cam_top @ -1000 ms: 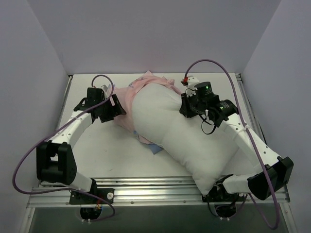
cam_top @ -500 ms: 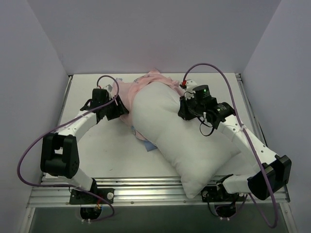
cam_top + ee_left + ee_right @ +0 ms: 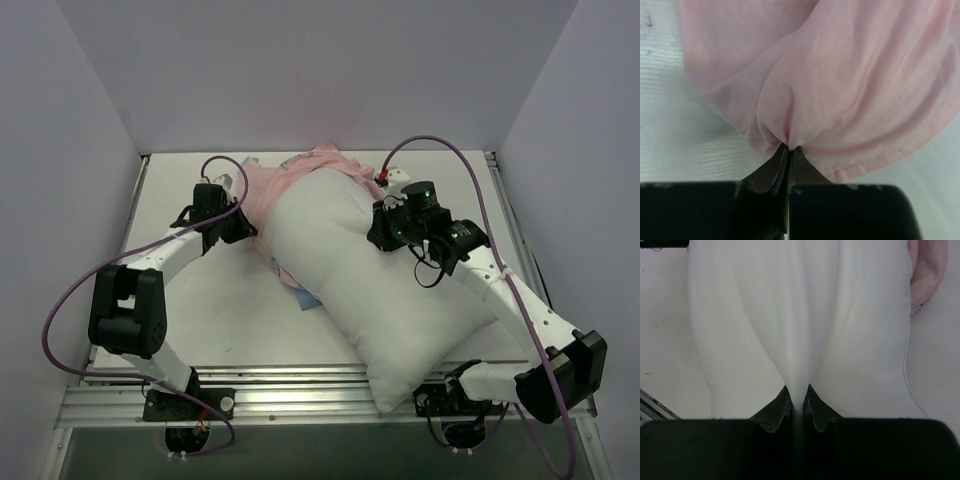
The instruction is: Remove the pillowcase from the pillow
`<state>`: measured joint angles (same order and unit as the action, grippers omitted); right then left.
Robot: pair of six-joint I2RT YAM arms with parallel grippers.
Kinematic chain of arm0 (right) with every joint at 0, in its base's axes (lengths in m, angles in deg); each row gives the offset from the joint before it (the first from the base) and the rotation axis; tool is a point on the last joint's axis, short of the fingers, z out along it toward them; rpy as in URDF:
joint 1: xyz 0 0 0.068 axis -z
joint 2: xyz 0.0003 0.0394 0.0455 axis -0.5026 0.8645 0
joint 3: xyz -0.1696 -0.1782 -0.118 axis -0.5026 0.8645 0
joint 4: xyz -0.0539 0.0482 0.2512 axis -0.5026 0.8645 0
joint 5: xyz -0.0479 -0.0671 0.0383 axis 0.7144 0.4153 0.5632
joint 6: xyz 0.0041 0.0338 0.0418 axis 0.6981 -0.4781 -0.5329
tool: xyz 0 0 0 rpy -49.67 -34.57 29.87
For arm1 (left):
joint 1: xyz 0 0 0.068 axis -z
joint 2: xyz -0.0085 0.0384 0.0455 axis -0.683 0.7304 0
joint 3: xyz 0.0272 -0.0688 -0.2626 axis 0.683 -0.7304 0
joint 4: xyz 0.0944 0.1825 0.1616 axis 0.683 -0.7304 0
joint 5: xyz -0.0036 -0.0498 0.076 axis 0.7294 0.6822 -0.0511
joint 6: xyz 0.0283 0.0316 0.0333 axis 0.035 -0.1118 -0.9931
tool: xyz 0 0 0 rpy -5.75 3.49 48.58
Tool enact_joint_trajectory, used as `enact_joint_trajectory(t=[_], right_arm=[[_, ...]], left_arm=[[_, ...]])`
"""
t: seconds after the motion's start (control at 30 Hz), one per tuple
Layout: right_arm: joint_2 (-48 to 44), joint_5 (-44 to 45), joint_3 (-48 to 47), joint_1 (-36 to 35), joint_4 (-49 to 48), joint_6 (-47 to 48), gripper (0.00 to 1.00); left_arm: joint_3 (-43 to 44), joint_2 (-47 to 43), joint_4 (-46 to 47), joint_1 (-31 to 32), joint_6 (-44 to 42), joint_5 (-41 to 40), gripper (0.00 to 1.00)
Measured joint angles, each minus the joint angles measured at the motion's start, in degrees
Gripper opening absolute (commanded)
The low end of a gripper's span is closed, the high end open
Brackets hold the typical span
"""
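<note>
The white puffy pillow (image 3: pixel 385 275) lies diagonally across the table, its near corner over the front rail. The pillowcase (image 3: pixel 285 185), pale pink side out, is bunched round the pillow's far end; a blue edge (image 3: pixel 300 297) peeks out beneath the pillow. My left gripper (image 3: pixel 245 222) is shut on a pinched fold of the pink pillowcase (image 3: pixel 830 80). My right gripper (image 3: pixel 380 228) is shut on a ridge of the pillow (image 3: pixel 795 330) at its right side, and a bit of pink pillowcase (image 3: pixel 927 275) shows at the upper right of that view.
The white table (image 3: pixel 220 300) is walled at the back and both sides. A metal rail (image 3: pixel 250 395) runs along the near edge by the arm bases. Purple cables loop over both arms.
My left gripper moved right to the pillowcase and closed on the pink fabric. The right arm pulled the pillow slightly toward the near left; its near corner slid left along the rail.
</note>
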<state>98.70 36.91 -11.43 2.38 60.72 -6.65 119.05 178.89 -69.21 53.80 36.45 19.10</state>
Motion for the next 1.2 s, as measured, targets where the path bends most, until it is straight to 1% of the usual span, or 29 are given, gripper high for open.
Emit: enact_joint_trajectory(t=[0.2, 0.37, 0.53, 0.63, 0.77, 0.87, 1.0, 1.07, 1.2], right_arm=[[-3.1, 1.6, -0.5, 0.1, 2.4, 0.7, 0.0], [-5.9, 2.0, -3.8, 1.4, 7.0, 2.2, 0.0], [-8.5, -3.3, -8.4, 2.3, 10.4, 3.6, 0.0], [-9.3, -7.1, -11.2, 2.3, 11.5, 3.8, 0.0], [-9.7, -8.1, -14.8, 2.3, 12.5, 3.7, 0.0], [-9.7, -7.3, -17.4, 2.3, 12.5, 3.7, 0.0], [-8.6, -3.1, -20.6, 2.3, 12.4, 3.7, 0.0], [-7.5, -1.9, -22.2, 2.4, 12.2, 3.7, 0.0], [-3.8, -4.8, -27.6, 3.0, 11.9, 3.7, 0.0]], left_arm=[[-2.5, -0.5, -0.1, -1.7, 0.5, -5.4, 0.02], [-3.0, -0.7, -2.6, -6.3, 2.3, -10.4, 0.02], [-2.0, -0.3, -5.2, -11.6, 3.7, -12.7, 0.02], [-0.3, 0.3, -6.6, -12.7, 4.3, -13.8, 0.02], [2.5, 0.8, -8.0, -12.7, 4.3, -14.8, 0.02], [6.4, 1.6, -9.9, -12.7, 4.2, -15.8, 0.02], [13.4, 2.6, -12.5, -13.0, 3.2, -17.1, 0.02], [18.6, 3.5, -14.5, -13.5, 2.5, -17.8, 0.02], [31.0, 7.6, -18.4, -14.8, 1.4, -18.7, 0.02]])
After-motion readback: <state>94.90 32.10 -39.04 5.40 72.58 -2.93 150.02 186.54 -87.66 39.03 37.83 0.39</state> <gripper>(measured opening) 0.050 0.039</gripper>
